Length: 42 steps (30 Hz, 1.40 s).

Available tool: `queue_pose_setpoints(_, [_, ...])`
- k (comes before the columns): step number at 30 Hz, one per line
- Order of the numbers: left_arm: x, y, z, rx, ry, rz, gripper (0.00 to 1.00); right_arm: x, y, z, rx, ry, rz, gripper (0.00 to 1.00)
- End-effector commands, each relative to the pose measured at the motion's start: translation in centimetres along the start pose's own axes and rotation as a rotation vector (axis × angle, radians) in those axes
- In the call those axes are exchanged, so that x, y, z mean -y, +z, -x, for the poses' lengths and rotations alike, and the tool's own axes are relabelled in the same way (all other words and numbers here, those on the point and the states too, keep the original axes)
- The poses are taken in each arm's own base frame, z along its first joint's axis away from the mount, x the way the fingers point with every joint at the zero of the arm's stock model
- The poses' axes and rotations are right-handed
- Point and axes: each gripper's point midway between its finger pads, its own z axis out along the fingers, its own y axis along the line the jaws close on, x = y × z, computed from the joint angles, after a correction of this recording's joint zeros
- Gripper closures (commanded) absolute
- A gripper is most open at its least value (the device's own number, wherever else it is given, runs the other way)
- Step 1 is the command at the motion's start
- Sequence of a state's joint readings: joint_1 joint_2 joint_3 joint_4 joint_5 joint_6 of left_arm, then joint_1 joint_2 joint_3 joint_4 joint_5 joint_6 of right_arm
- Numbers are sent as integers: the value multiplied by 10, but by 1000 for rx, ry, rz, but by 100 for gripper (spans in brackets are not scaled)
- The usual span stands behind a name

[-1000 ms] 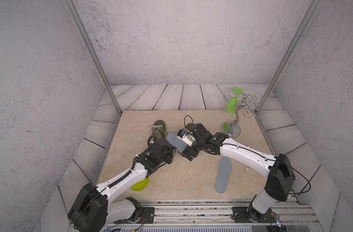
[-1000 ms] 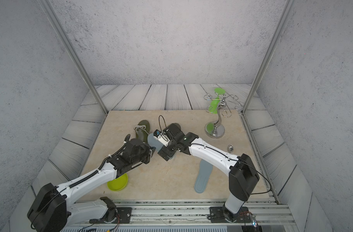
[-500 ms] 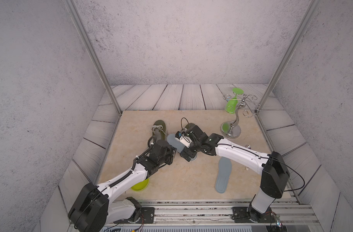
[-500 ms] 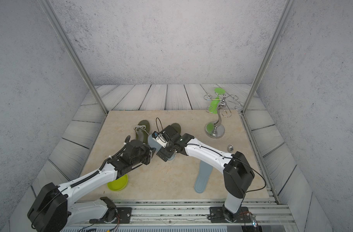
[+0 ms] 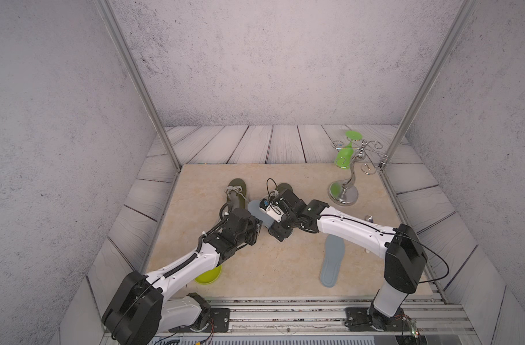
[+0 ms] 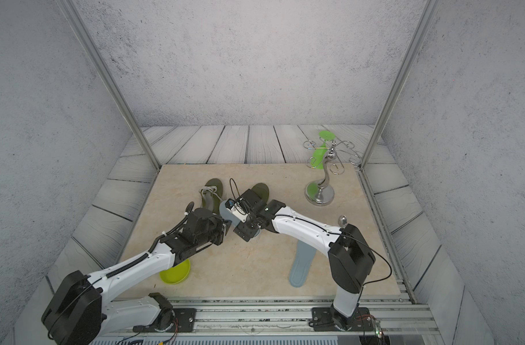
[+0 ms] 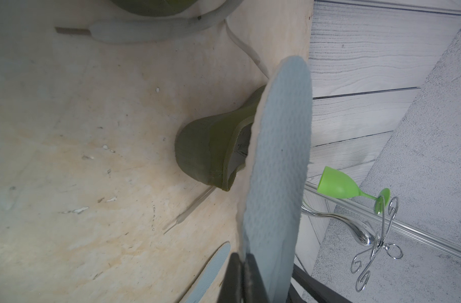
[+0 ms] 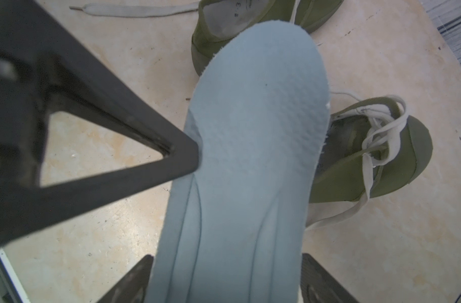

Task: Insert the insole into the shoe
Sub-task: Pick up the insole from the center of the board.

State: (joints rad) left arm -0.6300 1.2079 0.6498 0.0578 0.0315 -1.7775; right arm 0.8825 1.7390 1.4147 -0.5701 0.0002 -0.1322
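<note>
In a top view my right arm (image 5: pixel 345 228) has slid in beside the insole (image 5: pixel 256 209). Left wrist: left pincer (image 7: pixel 244 259) clamped on it, toe near the shoe (image 7: pixel 205 152). Right wrist: right pincer (image 8: pixel 224 265) narrowing astride it, grip unclear; likely a handover.

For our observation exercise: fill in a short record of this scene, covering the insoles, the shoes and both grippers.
held insole: blue-grey, lifted, broad end towards the shoes
left gripper: shut on the held insole's edge
right gripper: jaws either side of it, grip unclear
laced shoe: olive, on the table
other shoe: olive, partly under the right arm
spare insole: flat on the table
task: insole not yet in a shoe
</note>
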Motion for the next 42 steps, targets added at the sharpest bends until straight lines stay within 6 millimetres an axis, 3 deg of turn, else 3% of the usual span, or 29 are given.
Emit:
queue_pose_setpoints(1, [-3, 2, 3, 5, -31, -1, 100, 1, 6, -5, -34, 12, -13, 20])
queue_pose_setpoints(8, [-2, 4, 2, -5, -27, -7, 100, 2, 7, -6, -38, 16, -20, 34])
queue_pose_setpoints(15, [-1, 4, 2, -3, -16, -12, 100, 4, 7, -6, -34, 22, -34, 41])
queue_pose_setpoints(19, [0, 2, 3, 2, -15, -17, 90, 6, 7, -5, -30, 30, -47, 43])
queue_pose_setpoints(23, [3, 0, 5, 9, 0, -26, 65, 10, 9, -6, -34, 43, -66, 45])
queue_pose_setpoints(29, [6, -7, 11, 36, 41, -22, 47, 13, 9, -6, -36, 55, -83, 47])
queue_pose_setpoints(34, [17, -27, 28, 89, 223, 29, 41, 21, 5, -10, -46, 87, -104, 47])
queue_pose_setpoints(42, [43, -69, 73, 175, 634, 190, 41, 36, -14, -20, -39, 134, -140, 48])
